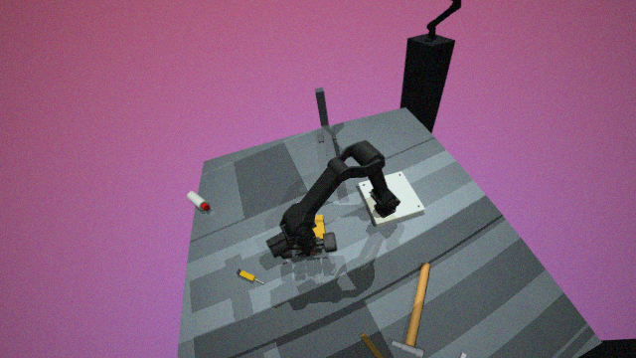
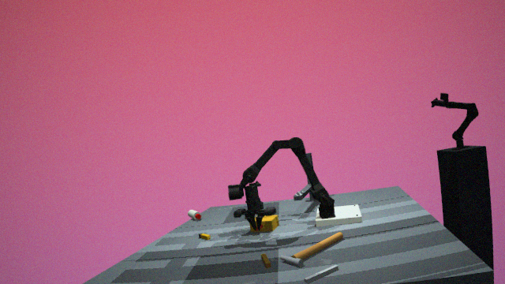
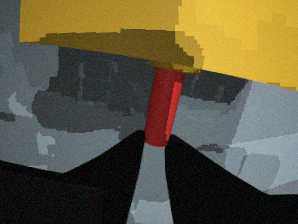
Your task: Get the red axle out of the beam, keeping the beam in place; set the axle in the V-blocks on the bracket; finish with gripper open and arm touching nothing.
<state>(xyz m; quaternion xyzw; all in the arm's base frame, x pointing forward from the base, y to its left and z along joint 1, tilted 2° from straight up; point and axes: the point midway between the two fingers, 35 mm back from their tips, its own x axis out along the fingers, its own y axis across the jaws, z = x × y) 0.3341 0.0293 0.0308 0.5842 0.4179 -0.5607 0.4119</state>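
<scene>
Evidently the gripper (image 1: 309,255) (image 2: 257,229) (image 3: 154,139) is clamped on the red axle (image 2: 260,227) (image 3: 163,107), low-centre in the wrist view; the axle's long axis runs up the frame into the yellow beam (image 1: 319,227) (image 2: 270,223) (image 3: 225,35) across the top, so the pull should probably follow that line downward.

Patchwork grey under a pink glow

The surface (image 1: 462,239) (image 2: 221,272) wears streaks and blocks of light and dark grey, crossed by shadows. Plain pink surrounds it, shading toward violet lower down. Beyond one far corner stands a tall black pedestal (image 1: 424,75) (image 2: 465,197).
</scene>
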